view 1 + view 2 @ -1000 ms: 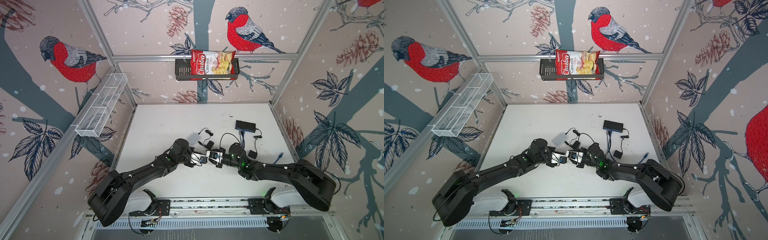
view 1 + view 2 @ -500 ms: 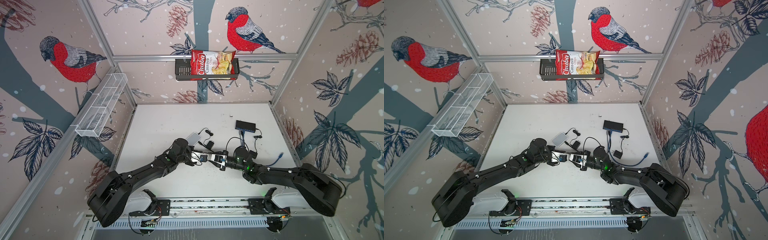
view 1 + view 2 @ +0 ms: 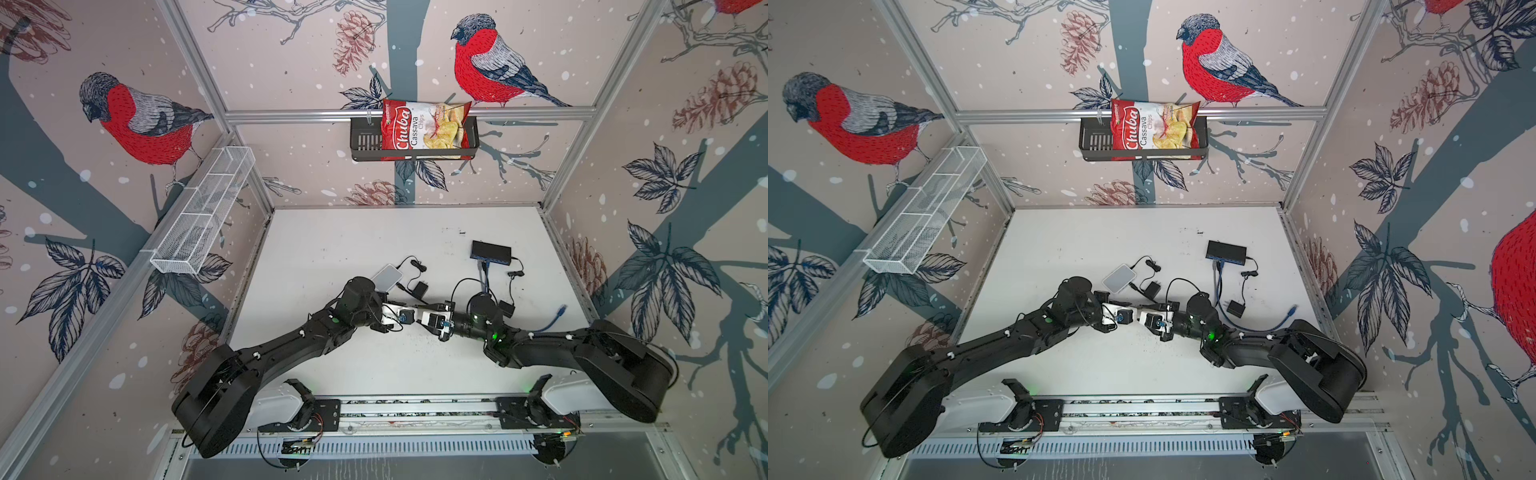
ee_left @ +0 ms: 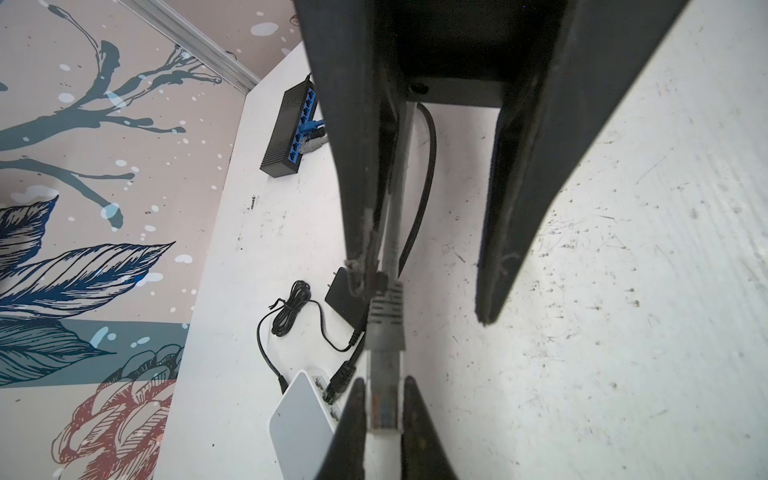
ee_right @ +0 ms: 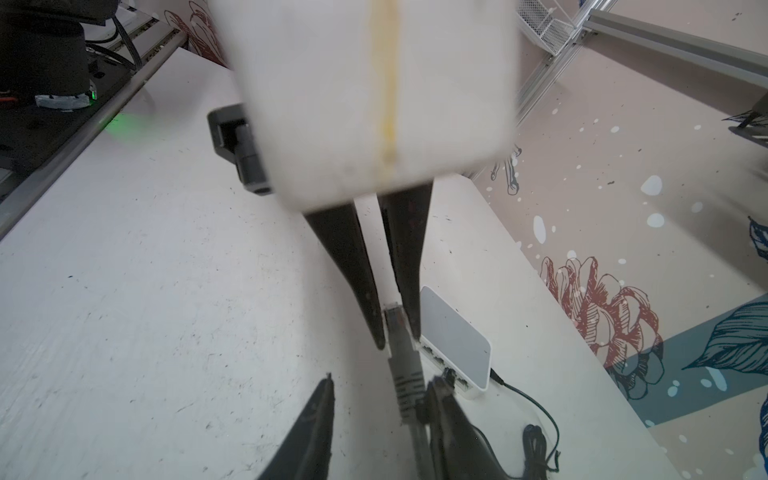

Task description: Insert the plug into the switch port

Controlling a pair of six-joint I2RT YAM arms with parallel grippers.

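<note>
My left gripper point(image 4: 384, 380) is shut on the clear plug point(image 4: 384, 409) of a grey cable, low over the table in both top views point(image 3: 414, 311) point(image 3: 1136, 314). The plug's grey boot point(image 5: 405, 374) sticks out toward my right gripper point(image 5: 382, 378). That gripper is open, facing the left one tip to tip. The boot lies against one of its fingers point(image 5: 446, 415), and the other finger stands well apart. The white switch point(image 5: 453, 336) point(image 3: 387, 277) lies just beside the plug, its row of ports facing the grippers, with a black lead in one port.
A black switch point(image 3: 490, 251) with blue ports sits at the back right, with a blue and a grey cable plugged in. Black adapters point(image 3: 419, 289) and coiled leads lie between the switches. A loose blue plug point(image 3: 561, 309) lies by the right wall.
The right arm's wrist has barely moved, with its gripper still facing the left one. The left gripper has kept its place and its hold on the plug.
</note>
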